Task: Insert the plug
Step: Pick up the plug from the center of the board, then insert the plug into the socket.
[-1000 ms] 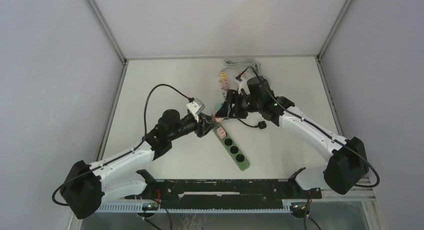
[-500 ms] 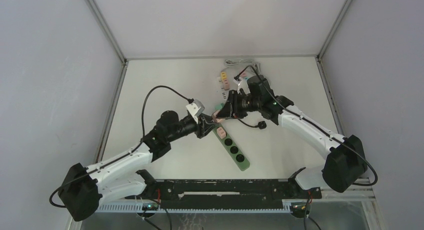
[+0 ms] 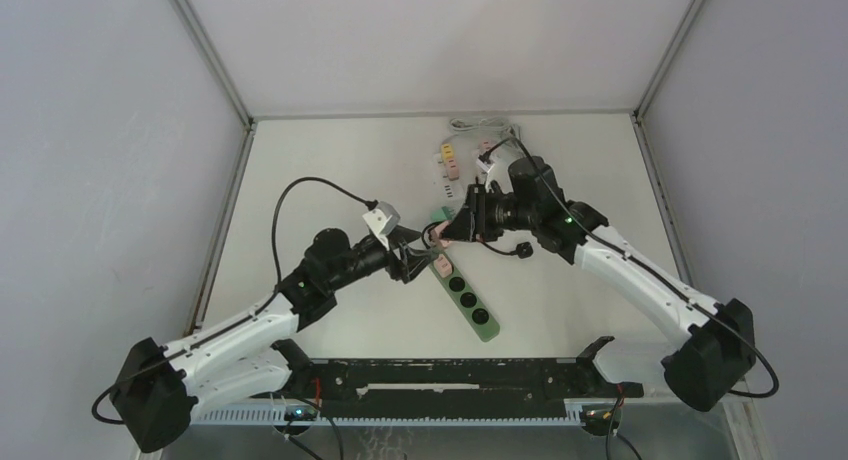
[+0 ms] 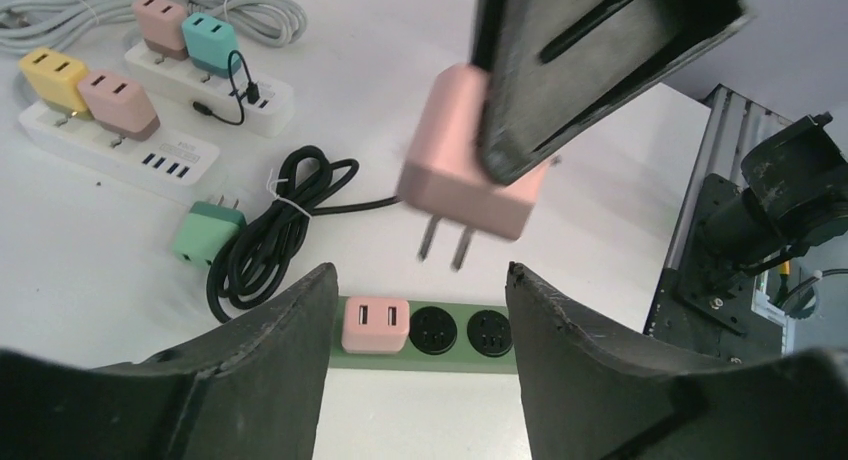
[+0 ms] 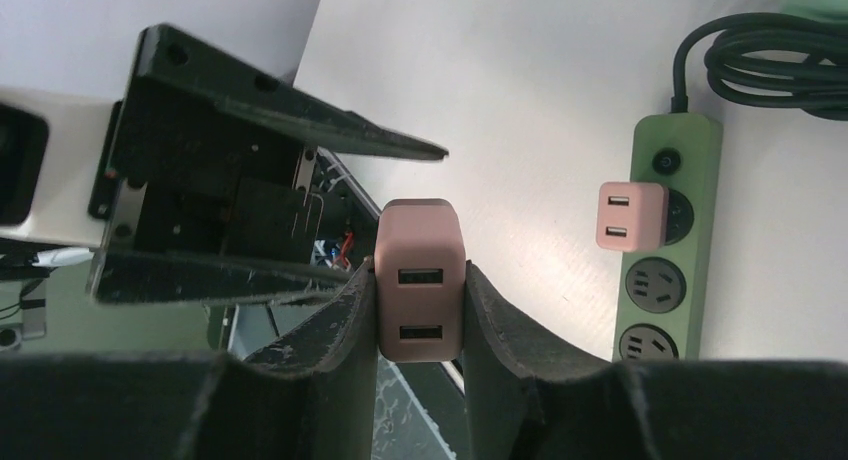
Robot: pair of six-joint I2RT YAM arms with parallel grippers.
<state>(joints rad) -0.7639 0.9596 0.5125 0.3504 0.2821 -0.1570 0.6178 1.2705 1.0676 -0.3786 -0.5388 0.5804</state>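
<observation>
Right hand [image 5: 420, 285] grips pink plug [image 5: 421, 235]; left hand [image 4: 420, 280] open. Risk: plug tilts in the grip, so prongs miss green strip [image 5: 645, 310].

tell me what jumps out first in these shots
A pink plug hangs in mid-air with its prongs down, clamped in the right gripper high above the green power strip. The left gripper stands open beneath it, holding nothing. Another pink adapter already sits in the strip's socket nearest the switch, with free sockets beside it.
</observation>
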